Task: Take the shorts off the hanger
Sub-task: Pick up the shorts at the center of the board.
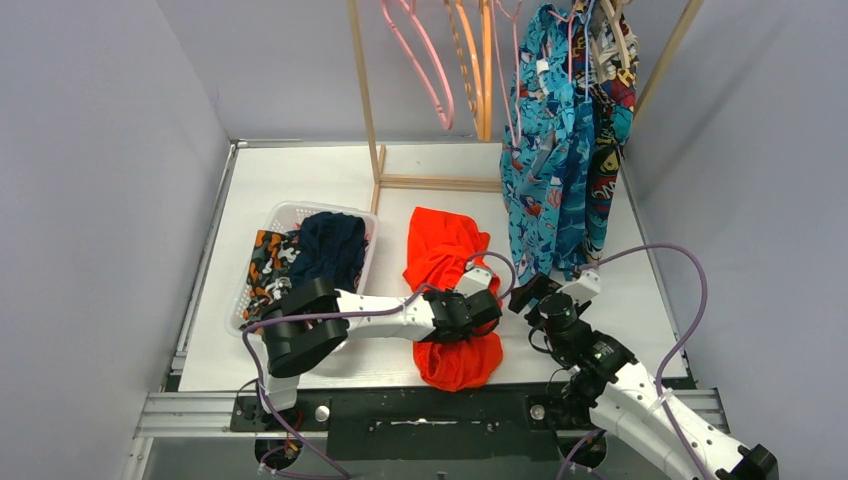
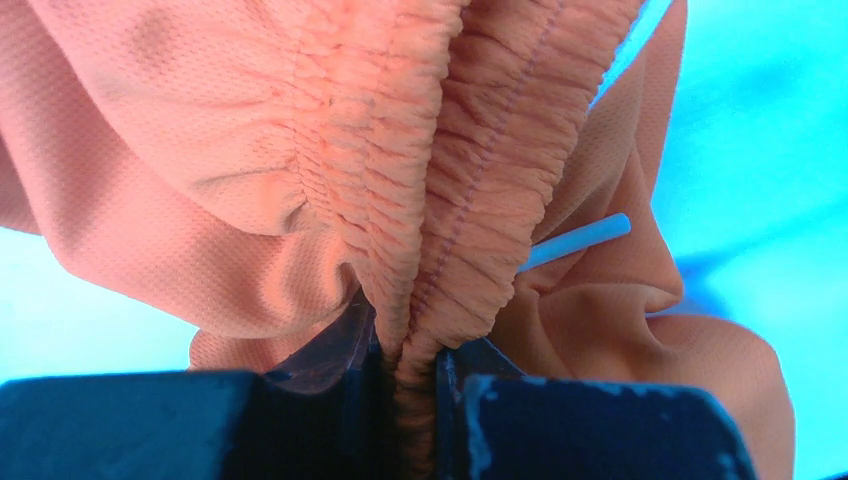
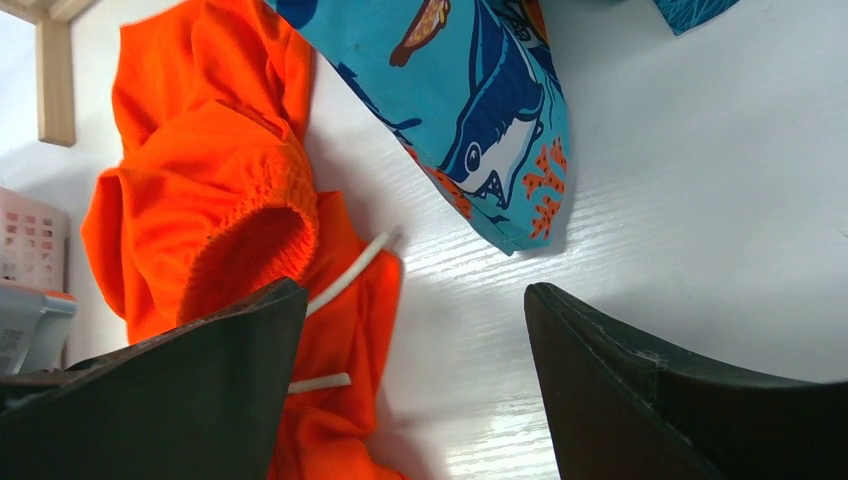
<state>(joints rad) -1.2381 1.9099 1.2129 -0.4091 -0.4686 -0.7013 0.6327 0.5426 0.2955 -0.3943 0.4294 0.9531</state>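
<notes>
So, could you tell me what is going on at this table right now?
The left end effector is clamped on the elastic waistband of the orange-red shorts, which lie on the table. The right end effector hangs open beside them, near the hem of the teal shorts hanging from the rack. Other pairs are in the basket.

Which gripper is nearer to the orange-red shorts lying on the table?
Left. The left gripper is clamped on the waistband of the orange-red shorts; the right gripper hangs open to their right, not touching.
</notes>
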